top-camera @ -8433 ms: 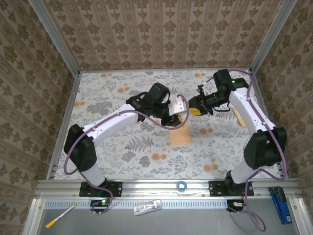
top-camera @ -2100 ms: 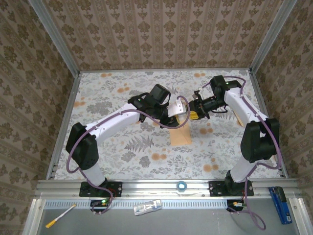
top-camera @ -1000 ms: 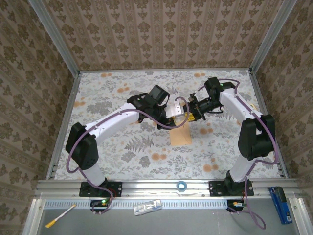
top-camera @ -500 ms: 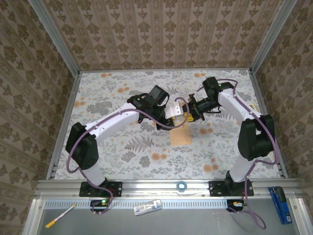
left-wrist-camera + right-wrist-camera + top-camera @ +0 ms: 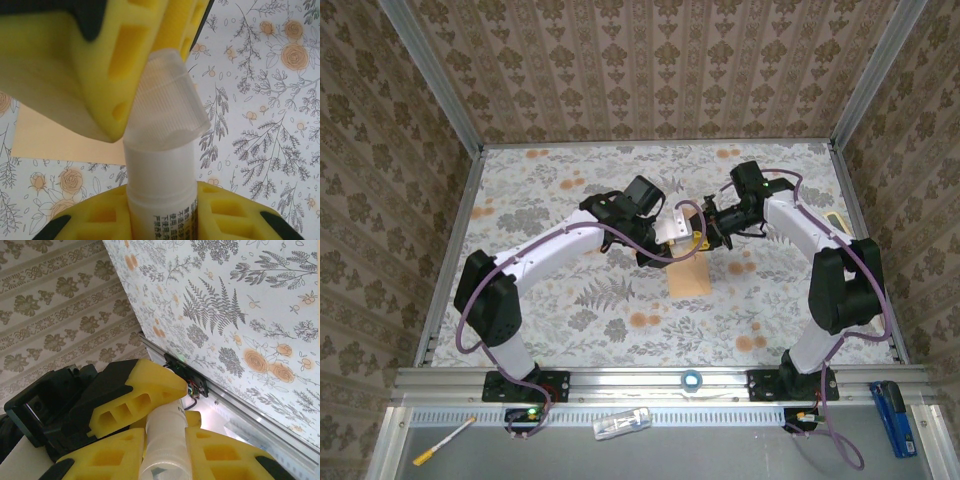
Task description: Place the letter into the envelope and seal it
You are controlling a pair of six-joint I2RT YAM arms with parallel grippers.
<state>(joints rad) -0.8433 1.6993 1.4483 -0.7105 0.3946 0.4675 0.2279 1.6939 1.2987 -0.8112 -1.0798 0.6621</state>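
Two grippers meet at the centre of the top view on one glue stick (image 5: 160, 165): the left gripper (image 5: 160, 207) is clamped on its white tube, and the right gripper (image 5: 165, 457) is clamped on its ribbed clear cap (image 5: 165, 100). The envelope (image 5: 690, 278) lies flat on the tablecloth (image 5: 570, 300) just below them in frame, apart from both jaws. Its upper end sits under the grippers, so I cannot tell whether the letter is inside. Thin kraft paper is light, floppy and likely to slide, so it is best pinned flat and taken by the flap edge.
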